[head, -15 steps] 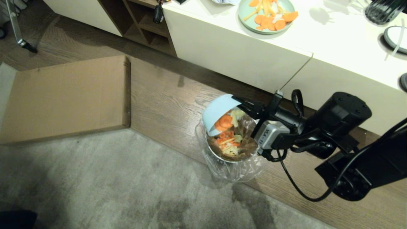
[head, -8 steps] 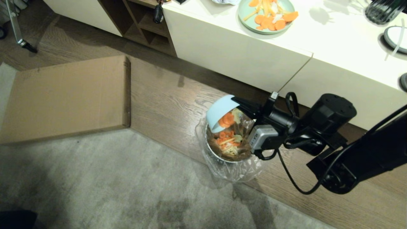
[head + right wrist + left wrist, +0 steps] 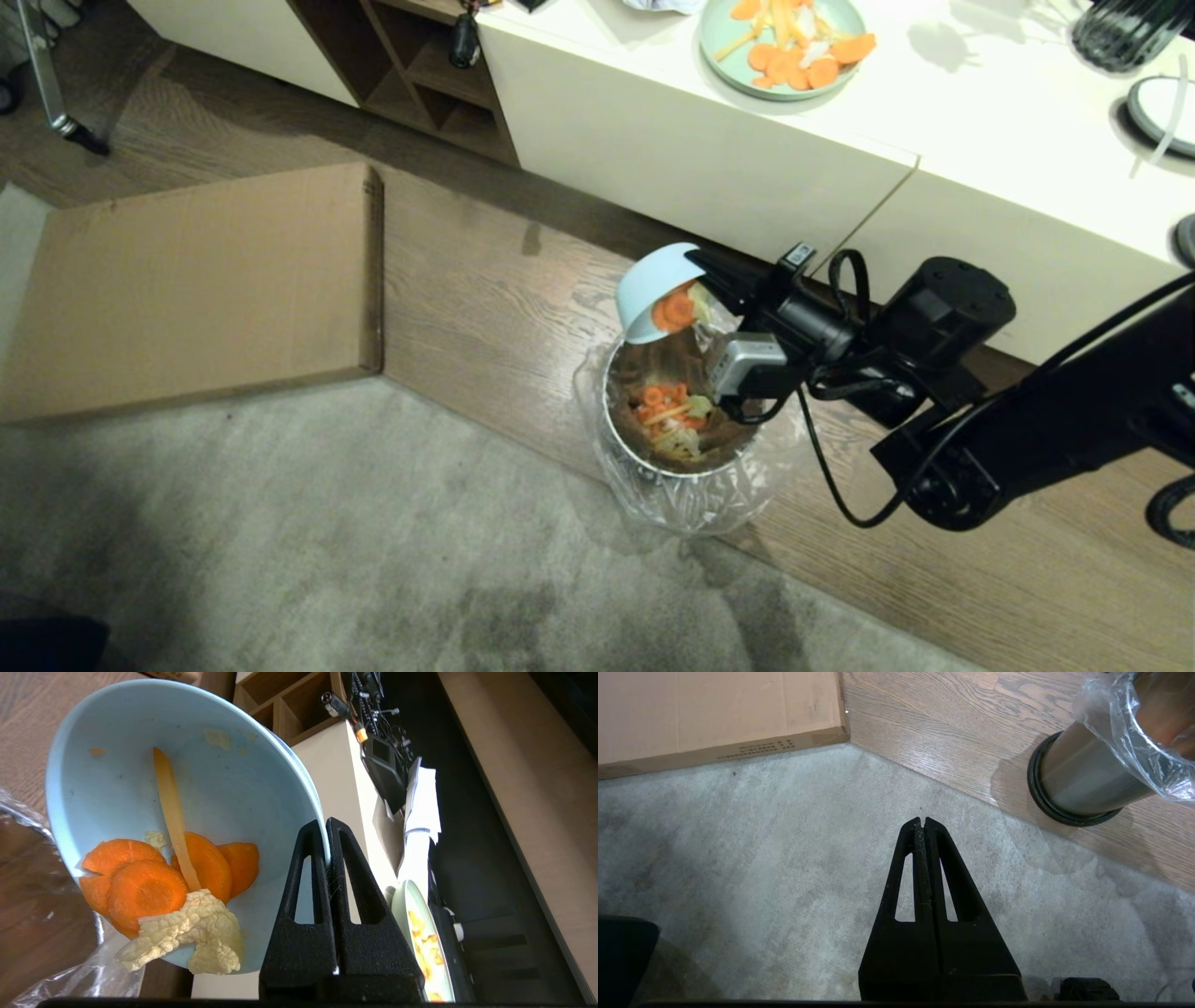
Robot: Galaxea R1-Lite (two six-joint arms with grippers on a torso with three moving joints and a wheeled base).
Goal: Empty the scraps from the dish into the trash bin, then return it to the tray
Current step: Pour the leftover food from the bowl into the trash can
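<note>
Pinching the tipped bowl's [image 3: 653,285] rim, the right gripper [image 3: 709,266] holds it above the bin [image 3: 686,467], carrot slices [image 3: 154,877] clinging inside.

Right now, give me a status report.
Right tool pinching tipped bowl over steel bin. Carrot slices clinging inside. Left tool shut, idle. Nothing blocking.

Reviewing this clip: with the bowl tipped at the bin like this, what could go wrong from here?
Two risks stand out.

1. The dish, pinched at its rim by the right gripper, hangs at the far edge of the trash bin, not over its middle. The scraps clinging near its lower lip might drop onto the liner or floor.

2. A thin rim pinch on a glossy, steeply tilted bowl could slip.

The left gripper idles over the carpet.
</note>
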